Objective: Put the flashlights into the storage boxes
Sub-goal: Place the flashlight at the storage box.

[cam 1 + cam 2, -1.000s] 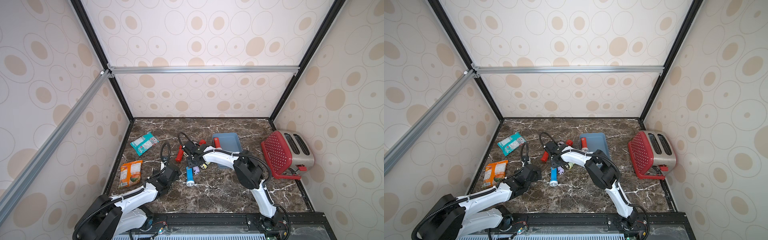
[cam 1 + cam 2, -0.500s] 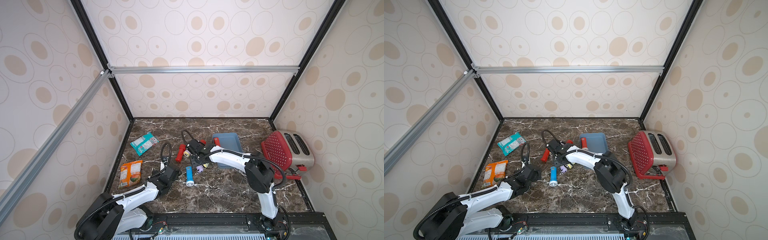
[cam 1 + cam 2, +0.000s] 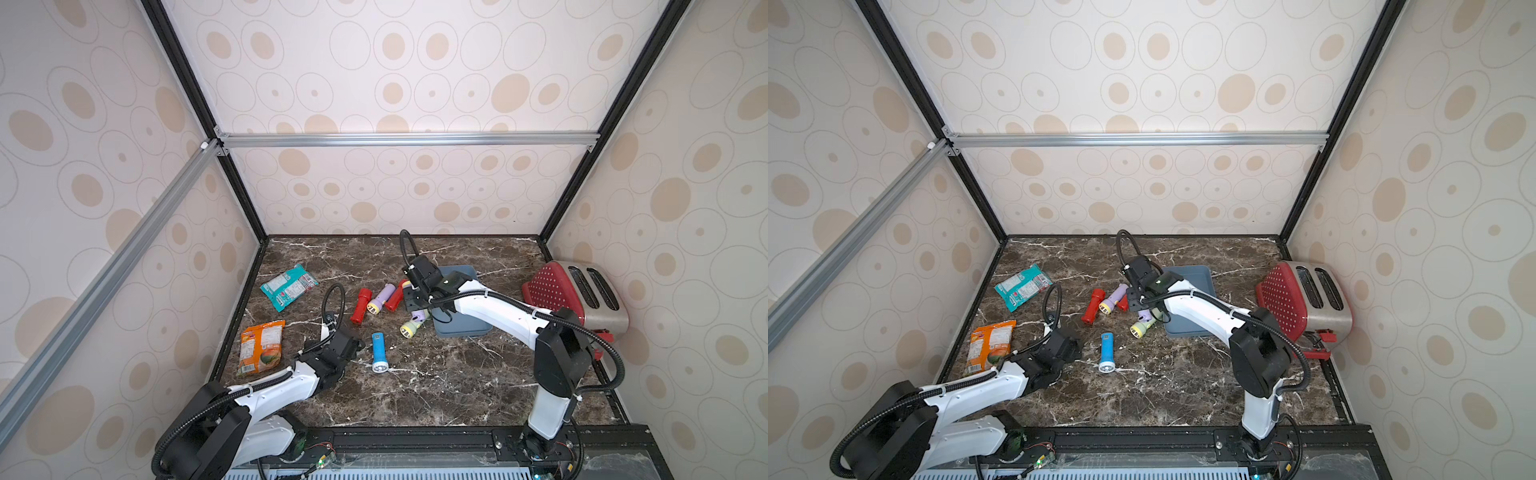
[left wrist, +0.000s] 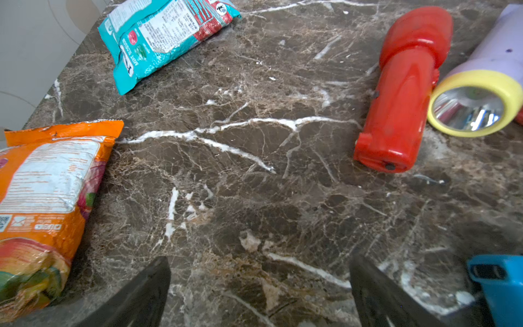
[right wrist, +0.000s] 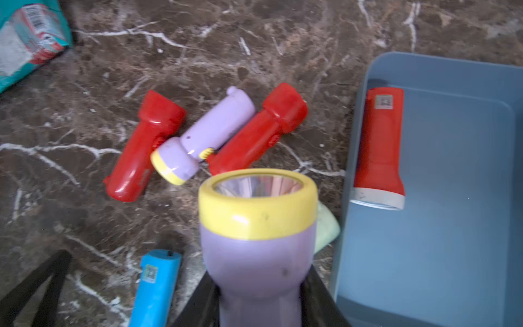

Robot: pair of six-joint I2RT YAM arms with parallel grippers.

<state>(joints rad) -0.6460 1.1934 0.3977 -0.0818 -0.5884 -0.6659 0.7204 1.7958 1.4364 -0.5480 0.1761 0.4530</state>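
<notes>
Seven flashlights (image 3: pixel 379 357) are counted: one red flashlight (image 5: pixel 379 147) in the tray (image 5: pixel 452 240), one lilac flashlight (image 5: pixel 257 249) clamped by the right gripper (image 5: pixel 260 308). The left gripper (image 4: pixel 259 271) is held open.

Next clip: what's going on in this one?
A two-armed robot is sorting flashlights into a blue-grey tray. The right gripper is shut on a lilac flashlight, holding it beside the tray, not yet over it. One red flashlight already lies inside. On the marble table lie two more red flashlights, a second lilac flashlight, a blue flashlight and a pale green flashlight. The left gripper is open and empty, low near the blue flashlight.
</notes>
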